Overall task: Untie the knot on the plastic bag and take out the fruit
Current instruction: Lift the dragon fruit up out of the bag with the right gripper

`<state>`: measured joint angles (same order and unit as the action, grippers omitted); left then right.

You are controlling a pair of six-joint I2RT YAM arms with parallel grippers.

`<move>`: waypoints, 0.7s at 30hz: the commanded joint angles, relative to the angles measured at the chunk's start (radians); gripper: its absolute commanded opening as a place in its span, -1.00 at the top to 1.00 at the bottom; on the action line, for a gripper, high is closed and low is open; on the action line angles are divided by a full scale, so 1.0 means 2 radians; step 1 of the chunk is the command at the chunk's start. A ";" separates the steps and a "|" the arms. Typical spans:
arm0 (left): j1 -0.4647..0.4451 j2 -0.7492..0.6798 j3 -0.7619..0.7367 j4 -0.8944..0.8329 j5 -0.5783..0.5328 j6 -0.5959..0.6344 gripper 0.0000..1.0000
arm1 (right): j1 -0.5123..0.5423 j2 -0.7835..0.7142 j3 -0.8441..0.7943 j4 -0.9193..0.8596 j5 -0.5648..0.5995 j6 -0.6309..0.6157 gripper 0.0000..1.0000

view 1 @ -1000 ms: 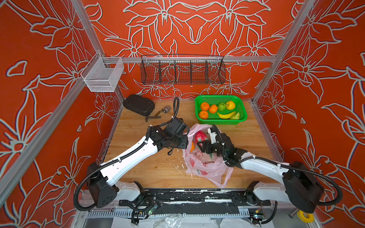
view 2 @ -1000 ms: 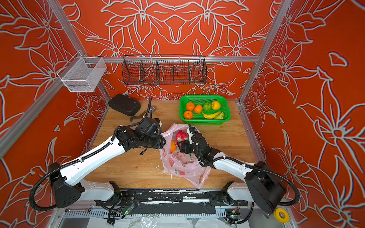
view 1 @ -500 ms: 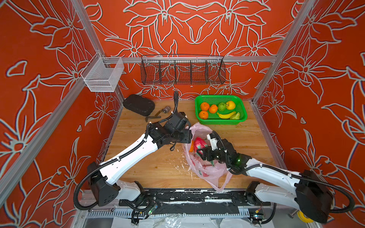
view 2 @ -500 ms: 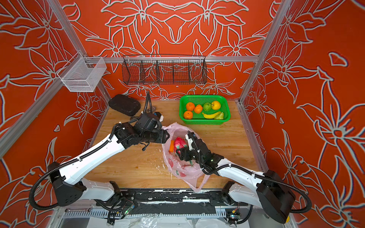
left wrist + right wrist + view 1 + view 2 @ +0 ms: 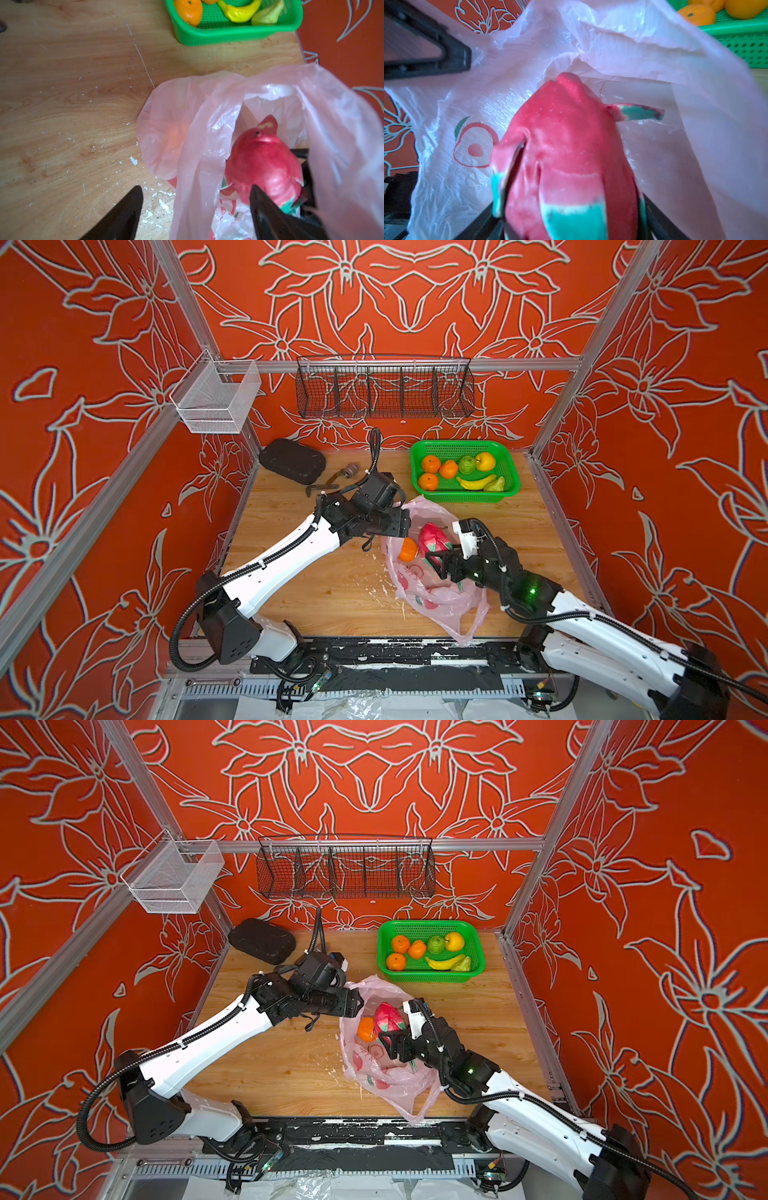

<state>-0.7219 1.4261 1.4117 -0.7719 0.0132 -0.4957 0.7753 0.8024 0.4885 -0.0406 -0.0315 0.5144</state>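
Left hand (image 5: pixel 195 187) opened; 2 fruit (image 5: pixel 430 537) in bag (image 5: pixel 440 599).

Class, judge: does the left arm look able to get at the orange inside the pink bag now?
Probably not straight on: the left gripper is open close to the orange, but the wall of the plastic bag lies between them. Entering the mouth looks likelier.

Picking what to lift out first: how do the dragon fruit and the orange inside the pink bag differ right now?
The dragon fruit is elongated, pink-red with green tips; the orange is round, plain and smaller. The dragon fruit sits gripped between the right gripper's jaws; the orange is untouched. Both are side by side inside the plastic bag.
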 commanded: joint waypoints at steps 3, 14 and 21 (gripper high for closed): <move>-0.010 -0.038 -0.028 0.003 0.063 0.020 -0.98 | -0.005 -0.003 0.019 -0.006 0.052 -0.007 -0.08; -0.029 -0.132 -0.104 0.036 0.068 0.106 -0.95 | -0.043 0.042 0.075 -0.028 0.001 -0.013 -0.03; -0.029 -0.201 -0.109 0.003 0.051 0.188 -0.95 | -0.045 0.035 0.088 -0.066 -0.002 -0.007 0.00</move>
<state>-0.7746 1.0832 1.2018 -0.7364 0.1249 -0.2256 0.6888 0.8890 0.6132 -0.1673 -0.0113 0.5045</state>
